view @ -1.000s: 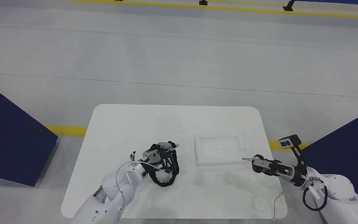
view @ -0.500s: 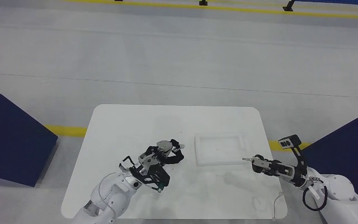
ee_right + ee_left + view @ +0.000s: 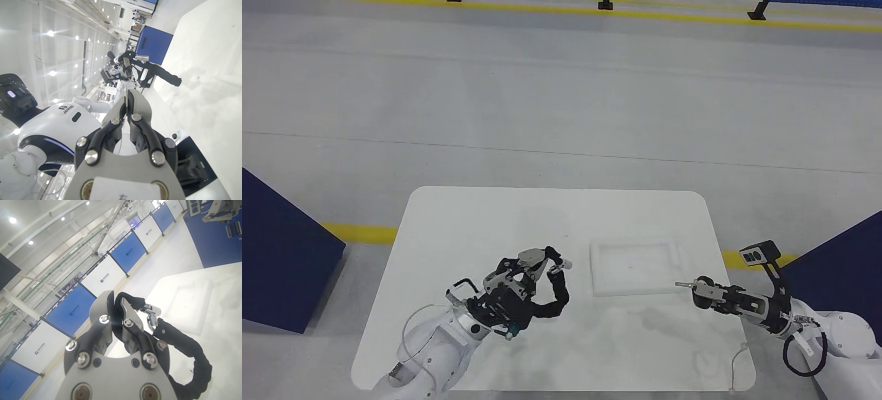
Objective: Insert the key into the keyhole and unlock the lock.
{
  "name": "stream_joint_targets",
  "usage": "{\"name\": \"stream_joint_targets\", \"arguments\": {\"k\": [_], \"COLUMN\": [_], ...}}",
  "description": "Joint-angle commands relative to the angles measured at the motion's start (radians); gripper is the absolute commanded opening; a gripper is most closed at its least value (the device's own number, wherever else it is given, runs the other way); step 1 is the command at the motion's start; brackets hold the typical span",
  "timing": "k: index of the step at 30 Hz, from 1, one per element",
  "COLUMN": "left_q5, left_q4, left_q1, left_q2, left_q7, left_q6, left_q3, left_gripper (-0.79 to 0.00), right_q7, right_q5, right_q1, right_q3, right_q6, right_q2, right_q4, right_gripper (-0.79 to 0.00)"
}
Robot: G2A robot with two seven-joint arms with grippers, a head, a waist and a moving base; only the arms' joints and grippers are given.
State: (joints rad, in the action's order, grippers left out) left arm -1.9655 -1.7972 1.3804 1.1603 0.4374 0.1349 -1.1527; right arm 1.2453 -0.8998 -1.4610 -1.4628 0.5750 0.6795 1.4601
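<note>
**Black lock held in the left gripper, key held in the right**

The lock [image 3: 181, 338] is long and bendy and is wrapped in black cloth. It is bent round into a loop. A shiny silver piece [image 3: 153, 311], shaped like a little tube, is seen at one end. The keyhole cannot be made out.

The left gripper [image 3: 116, 298] is squeezed tight on the black cloth close to that silver end. The lock is held up over the near left part of the table [image 3: 442, 250]. The rest of the loop is hung down beside the gripper. It cannot be told if the loop is touching the table.

The key [image 3: 125, 103] is thin and silver. It is pinched in the right gripper [image 3: 127, 94], which is closed on it. The key is held near the right edge of the table, just beside the near right corner of a tray [image 3: 634, 266], and is pointed toward the lock's side. Key and lock are kept well apart.

The table is white, with rounded corners. The flat white tray is laid on it, a bit right of the middle. The floor [image 3: 542, 90] is pale grey and is marked with yellow lines [image 3: 362, 233]. Dark blue panels [image 3: 282, 260] are stood at both sides of the table. A row of blue and white screens [image 3: 124, 251] is seen farther off, with round lights hung high above
</note>
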Motion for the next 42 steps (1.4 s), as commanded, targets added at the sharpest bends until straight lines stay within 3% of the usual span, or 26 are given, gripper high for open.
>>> {"name": "stream_joint_targets", "arguments": {"k": [1, 6, 8, 15, 22, 31, 42], "left_q5": [0.0, 0.008, 0.028, 0.066, 0.158, 0.354, 0.618], "left_q4": [0.0, 0.011, 0.021, 0.066, 0.12, 0.181, 0.203], "left_q1": [0.0, 0.006, 0.009, -0.005, -0.036, -0.065, -0.066], "left_q2": [0.0, 0.001, 0.005, 0.024, 0.045, 0.073, 0.11], "left_q7": [0.0, -0.003, 0.027, 0.234, 0.459, 0.624, 0.695], "left_q6": [0.0, 0.002, -0.055, -0.257, -0.379, -0.322, -0.183], "left_q3": [0.0, 0.002, 0.003, 0.041, 0.073, 0.128, 0.19], "left_gripper": [-0.785, -0.785, -0.785, -0.785, -0.785, -0.785, -0.785], "right_q7": [0.0, 0.0, 0.0, 0.0, 0.0, 0.0, 0.0], "right_q5": [0.0, 0.0, 0.0, 0.0, 0.0, 0.0, 0.0], "right_q1": [0.0, 0.0, 0.0, 0.0, 0.0, 0.0, 0.0], "right_q3": [0.0, 0.0, 0.0, 0.0, 0.0, 0.0, 0.0], "right_q6": [0.0, 0.0, 0.0, 0.0, 0.0, 0.0, 0.0], "right_q2": [0.0, 0.0, 0.0, 0.0, 0.0, 0.0, 0.0], "right_q4": [0.0, 0.0, 0.0, 0.0, 0.0, 0.0, 0.0], "right_gripper": [-0.785, -0.785, -0.785, -0.785, -0.785, -0.785, -0.785]}}
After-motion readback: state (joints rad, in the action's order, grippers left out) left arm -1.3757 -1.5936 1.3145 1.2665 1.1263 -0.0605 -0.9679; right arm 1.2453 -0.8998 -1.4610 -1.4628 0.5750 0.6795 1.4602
